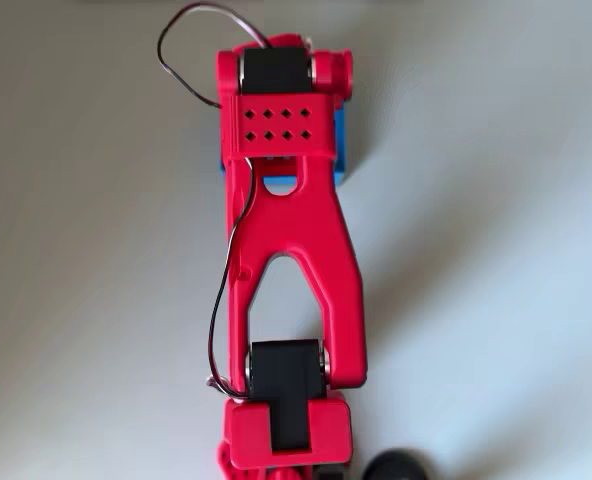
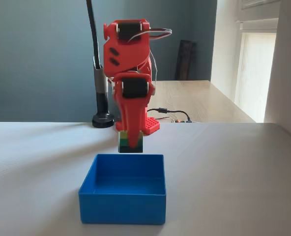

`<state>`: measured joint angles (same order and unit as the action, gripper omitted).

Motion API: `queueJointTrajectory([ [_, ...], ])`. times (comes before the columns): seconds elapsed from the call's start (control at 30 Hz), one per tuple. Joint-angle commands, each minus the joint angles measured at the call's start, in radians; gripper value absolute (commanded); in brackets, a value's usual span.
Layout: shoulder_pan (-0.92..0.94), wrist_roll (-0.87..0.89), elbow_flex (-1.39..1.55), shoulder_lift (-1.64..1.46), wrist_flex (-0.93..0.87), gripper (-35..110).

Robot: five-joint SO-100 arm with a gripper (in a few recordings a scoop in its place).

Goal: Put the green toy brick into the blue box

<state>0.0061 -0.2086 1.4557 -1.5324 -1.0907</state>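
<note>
In the fixed view my red gripper point(image 2: 131, 144) points straight down and is shut on the green toy brick point(image 2: 124, 143), which is lime on top and darker green below. The brick hangs just above the far wall of the blue box point(image 2: 122, 207), a square tray with low walls and a bare bottom. One red finger crosses the front of the brick. From overhead, my red arm point(image 1: 286, 240) covers most of the blue box point(image 1: 342, 140); slivers of blue show beside and through the arm.
A black lamp post on a round base point(image 2: 103, 119) stands behind the arm on the left. The arm's red base point(image 2: 152, 125) sits behind the box. A dark round object point(image 1: 396, 466) lies at the overhead view's bottom edge. White tabletop surrounds the box.
</note>
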Motion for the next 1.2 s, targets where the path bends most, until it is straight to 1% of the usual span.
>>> queueJointTrajectory([
  [0.0, -0.017, -0.025, 0.064, -0.032, 0.100, 0],
  [0.2, -0.032, -0.002, 0.104, -0.032, 0.106, 0],
  [0.27, -0.032, 0.003, 0.110, -0.032, 0.106, 6],
  [0.37, -0.029, 0.012, 0.115, -0.032, 0.104, 19],
  [0.47, -0.023, 0.018, 0.112, -0.032, 0.103, 24],
  [0.57, -0.018, 0.020, 0.103, -0.032, 0.097, 22],
  [0.67, -0.014, 0.035, 0.071, -0.032, 0.057, 17],
  [0.77, -0.014, 0.066, 0.003, -0.032, -0.029, 3],
  [0.8, -0.014, 0.081, -0.028, -0.034, -0.066, 0],
  [1.0, -0.018, 0.123, -0.218, -0.037, -0.253, 0],
  [1.17, -0.057, 0.123, -0.293, -0.044, -0.330, 0],
])
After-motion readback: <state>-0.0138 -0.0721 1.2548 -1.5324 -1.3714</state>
